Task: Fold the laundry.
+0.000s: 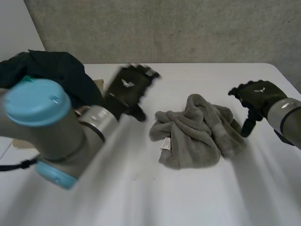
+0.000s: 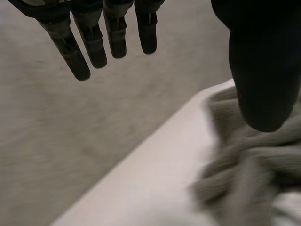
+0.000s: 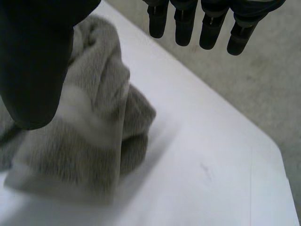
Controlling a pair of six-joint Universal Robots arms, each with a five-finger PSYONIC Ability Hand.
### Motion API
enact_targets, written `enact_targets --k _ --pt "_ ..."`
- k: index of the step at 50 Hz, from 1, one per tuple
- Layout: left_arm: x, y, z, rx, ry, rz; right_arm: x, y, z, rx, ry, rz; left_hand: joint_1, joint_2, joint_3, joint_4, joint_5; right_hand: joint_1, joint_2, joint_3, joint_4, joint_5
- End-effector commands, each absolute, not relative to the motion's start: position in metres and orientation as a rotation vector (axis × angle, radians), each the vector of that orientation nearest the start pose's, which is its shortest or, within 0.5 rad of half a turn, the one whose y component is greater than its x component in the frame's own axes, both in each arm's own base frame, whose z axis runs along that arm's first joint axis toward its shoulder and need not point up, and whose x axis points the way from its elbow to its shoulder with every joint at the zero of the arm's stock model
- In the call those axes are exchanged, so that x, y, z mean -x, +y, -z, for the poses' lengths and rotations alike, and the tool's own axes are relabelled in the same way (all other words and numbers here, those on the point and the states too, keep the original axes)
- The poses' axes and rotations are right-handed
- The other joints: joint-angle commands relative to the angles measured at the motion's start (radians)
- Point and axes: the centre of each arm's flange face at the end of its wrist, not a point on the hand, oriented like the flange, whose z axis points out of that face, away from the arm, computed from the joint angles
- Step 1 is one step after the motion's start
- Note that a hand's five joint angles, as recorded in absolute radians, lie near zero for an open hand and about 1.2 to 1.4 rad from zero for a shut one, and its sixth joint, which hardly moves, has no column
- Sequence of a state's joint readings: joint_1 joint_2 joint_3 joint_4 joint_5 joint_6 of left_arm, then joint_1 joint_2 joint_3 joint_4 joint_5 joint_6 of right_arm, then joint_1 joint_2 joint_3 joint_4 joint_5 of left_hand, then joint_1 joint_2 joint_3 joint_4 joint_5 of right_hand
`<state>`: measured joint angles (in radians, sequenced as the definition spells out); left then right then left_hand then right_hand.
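Observation:
A crumpled grey towel (image 1: 195, 132) lies in a heap near the middle of the white table (image 1: 141, 197), a small white label showing at its near left edge. My left hand (image 1: 128, 89) hovers above the table to the towel's left, fingers (image 2: 89, 37) straight and apart from the thumb, holding nothing; the towel (image 2: 254, 169) lies under its thumb side. My right hand (image 1: 256, 99) hangs just off the towel's right edge, open and empty, its fingers (image 3: 207, 23) straight. In the right wrist view the towel (image 3: 89, 136) bunches below the thumb.
A dark pile of clothes (image 1: 51, 75) sits at the table's far left behind my left arm. A grey wall (image 1: 178, 28) runs behind the table's far edge. Bare table stretches in front of the towel.

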<state>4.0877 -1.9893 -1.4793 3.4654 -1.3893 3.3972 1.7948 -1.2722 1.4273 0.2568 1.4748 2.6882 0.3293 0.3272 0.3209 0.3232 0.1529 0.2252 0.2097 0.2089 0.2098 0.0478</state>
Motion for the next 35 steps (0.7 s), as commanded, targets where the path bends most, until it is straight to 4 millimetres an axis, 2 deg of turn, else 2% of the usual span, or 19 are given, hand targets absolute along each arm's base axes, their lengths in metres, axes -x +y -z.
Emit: enact_targets --k 1,4,11,17,18,21,22,24,26,27,29,30,32,33,34,35 --pt "0.393 -0.176 -0.159 -1.596 2.331 2.273 -0.208 -0.286 -0.209 1.101 2.47 1.634 0.242 0.244 0.25 0.248 0.244 -0.051 -0.035 -0.034 -0.035 -0.048" --pt "0.404 -0.169 -0.141 -1.647 2.35 2.224 -0.208 -0.285 -0.192 1.18 2.431 1.615 0.248 0.25 0.257 0.254 0.25 -0.051 -0.035 -0.034 -0.035 -0.048" --pt "0.414 -0.18 -0.118 -1.627 2.373 2.159 -0.205 -0.288 -0.163 1.215 2.406 1.636 0.272 0.274 0.28 0.278 0.274 -0.037 -0.022 -0.021 -0.022 -0.035" --pt "0.418 -0.186 -0.097 -1.685 2.337 2.04 -0.206 -0.293 -0.138 1.227 2.429 1.598 0.298 0.3 0.306 0.304 0.3 0.012 0.028 0.028 0.028 0.015" --pt "0.418 -0.186 -0.096 -1.692 2.327 2.036 -0.207 -0.295 -0.134 1.234 2.427 1.601 0.345 0.347 0.353 0.351 0.347 0.146 0.162 0.162 0.162 0.149" --pt "0.419 -0.191 -0.095 -1.69 2.271 2.037 -0.208 -0.299 -0.133 1.238 2.414 1.631 0.927 0.93 0.936 0.934 0.929 0.528 0.543 0.544 0.543 0.531" --pt "0.418 -0.192 -0.097 -1.679 2.265 2.039 -0.208 -0.3 -0.134 1.239 2.404 1.647 1.066 1.068 1.074 1.072 1.067 0.863 0.879 0.88 0.879 0.866" --pt "0.416 -0.199 -0.103 -1.611 2.25 2.053 -0.209 -0.3 -0.136 1.243 2.394 1.653 1.067 1.069 1.075 1.073 1.069 1.165 1.18 1.181 1.18 1.168" --pt "0.414 -0.202 -0.117 -1.555 2.226 2.092 -0.208 -0.303 -0.138 1.236 2.394 1.677 1.067 1.069 1.075 1.073 1.069 1.171 1.187 1.187 1.186 1.174" --pt "0.411 -0.204 -0.146 -1.469 2.182 2.171 -0.207 -0.304 -0.138 1.231 2.396 1.68 1.067 1.069 1.075 1.073 1.069 1.171 1.187 1.187 1.186 1.174" --pt "0.409 -0.205 -0.168 -1.41 2.147 2.233 -0.205 -0.307 -0.145 1.212 2.382 1.717 1.067 1.069 1.075 1.073 1.069 1.171 1.187 1.187 1.186 1.174" --pt "0.405 -0.205 -0.185 -1.37 2.124 2.276 -0.205 -0.308 -0.154 1.208 2.369 1.757 1.067 1.069 1.075 1.073 1.069 1.171 1.187 1.187 1.186 1.174" --pt "0.399 -0.206 -0.206 -1.323 2.094 2.331 -0.203 -0.309 -0.184 1.193 2.318 1.89 1.067 1.069 1.075 1.073 1.069 1.171 1.187 1.187 1.186 1.174" --pt "0.396 -0.206 -0.217 -1.301 2.076 2.359 -0.202 -0.307 -0.212 1.18 2.26 2.0 1.067 1.069 1.075 1.073 1.069 1.171 1.187 1.187 1.186 1.174" --pt "0.385 -0.207 -0.243 -1.241 2.036 2.416 -0.201 -0.306 -0.227 1.171 2.224 2.058 1.067 1.069 1.075 1.073 1.069 1.171 1.187 1.187 1.186 1.174" --pt "0.379 -0.209 -0.257 -1.206 2.012 2.449 -0.2 -0.304 -0.241 1.16 2.194 2.112 1.067 1.069 1.075 1.073 1.069 1.171 1.187 1.187 1.186 1.174"
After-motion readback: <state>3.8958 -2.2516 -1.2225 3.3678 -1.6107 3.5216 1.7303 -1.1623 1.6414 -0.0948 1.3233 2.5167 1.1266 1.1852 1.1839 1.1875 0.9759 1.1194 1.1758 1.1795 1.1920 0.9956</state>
